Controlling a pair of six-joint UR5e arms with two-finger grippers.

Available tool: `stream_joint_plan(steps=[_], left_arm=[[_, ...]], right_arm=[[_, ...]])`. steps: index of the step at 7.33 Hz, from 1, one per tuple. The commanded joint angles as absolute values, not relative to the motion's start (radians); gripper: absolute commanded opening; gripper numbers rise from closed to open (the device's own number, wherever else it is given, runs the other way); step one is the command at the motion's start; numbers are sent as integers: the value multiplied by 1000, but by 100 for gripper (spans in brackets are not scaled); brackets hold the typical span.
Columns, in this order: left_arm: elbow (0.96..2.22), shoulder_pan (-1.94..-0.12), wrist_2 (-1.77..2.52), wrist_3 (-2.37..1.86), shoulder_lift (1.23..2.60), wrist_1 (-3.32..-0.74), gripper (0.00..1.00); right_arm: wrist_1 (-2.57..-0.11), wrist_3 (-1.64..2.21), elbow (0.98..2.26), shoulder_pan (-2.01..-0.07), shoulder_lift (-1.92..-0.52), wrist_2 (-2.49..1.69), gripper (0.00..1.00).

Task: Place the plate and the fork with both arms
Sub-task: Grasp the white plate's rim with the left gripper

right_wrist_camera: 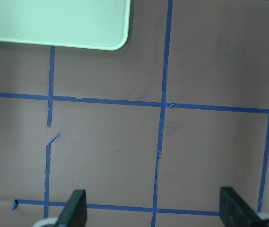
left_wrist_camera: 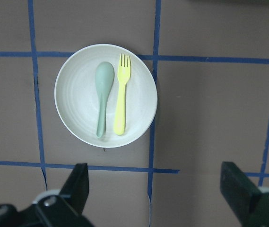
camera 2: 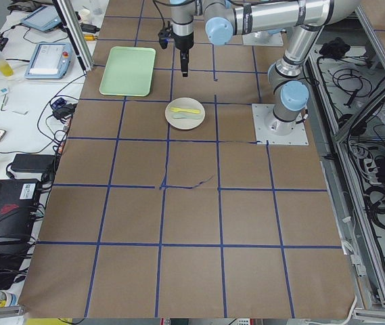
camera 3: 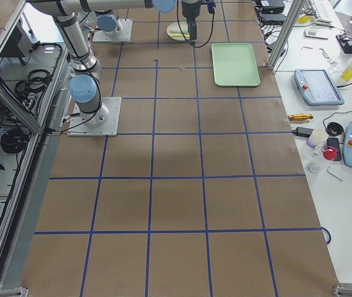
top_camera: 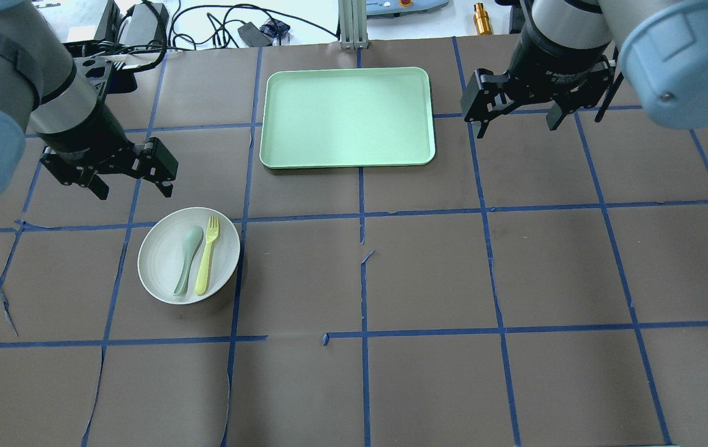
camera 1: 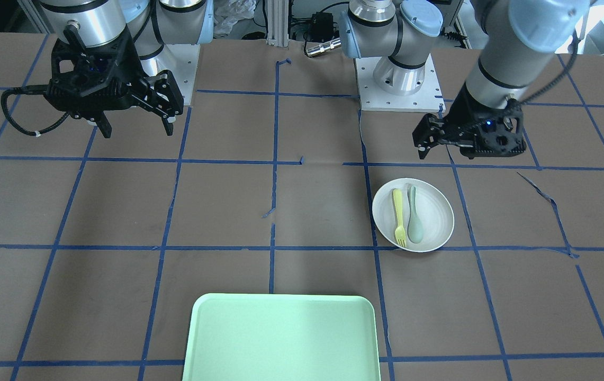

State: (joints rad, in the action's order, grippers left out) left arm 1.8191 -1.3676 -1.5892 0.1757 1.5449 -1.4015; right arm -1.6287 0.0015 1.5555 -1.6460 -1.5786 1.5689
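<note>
The off-white plate [top_camera: 161, 257] lies on the table's left half and also shows in the front view [camera 1: 434, 211] and the left wrist view [left_wrist_camera: 77, 99]. The pale yellow fork [top_camera: 208, 254] [camera 1: 398, 217] [left_wrist_camera: 121, 99] lies in the plate beside a grey-green spoon [top_camera: 187, 259]. My left gripper [top_camera: 135, 189] [camera 1: 444, 149] [left_wrist_camera: 155, 189] is open and empty, and hangs in the air near the plate without touching it. My right gripper [top_camera: 518, 127] [camera 1: 136, 129] [right_wrist_camera: 154, 210] is open and empty above the table, to the right of the tray.
The mint-green tray [top_camera: 347, 118] [camera 1: 280, 338] [right_wrist_camera: 54, 23] lies empty at the table's far middle. Blue tape lines cross the brown table cover. Cables and devices lie beyond the far edge.
</note>
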Motion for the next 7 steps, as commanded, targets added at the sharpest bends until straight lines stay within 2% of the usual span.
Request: stream_joint_plan(steps=[1,2,4,5,6,7], left_arm=[[2047,-1221,-1557,326,1580,-1098,99],[2127,-1186,-1555,333,1613,-963,95],[2137,-1164,-1528,334,1698,-905,75],[2135,-1164,-1528,336,1742,-867,70],[2137,-1164,-1535,336,1773,-830,70],[2135,-1164,-1534,336,1796,-822,62]], right_arm=[[-1629,0,1555,-1646,-1578,1568,100],[-1629,0,1555,-1646,-1578,1568,100],[-1629,0,1555,-1646,-1577,1568,100],[-1629,0,1555,-1646,-1577,1568,100],[-1629,0,1557,-1646,-1577,1568,100],[-1629,0,1557,-1646,-1577,1568,100]])
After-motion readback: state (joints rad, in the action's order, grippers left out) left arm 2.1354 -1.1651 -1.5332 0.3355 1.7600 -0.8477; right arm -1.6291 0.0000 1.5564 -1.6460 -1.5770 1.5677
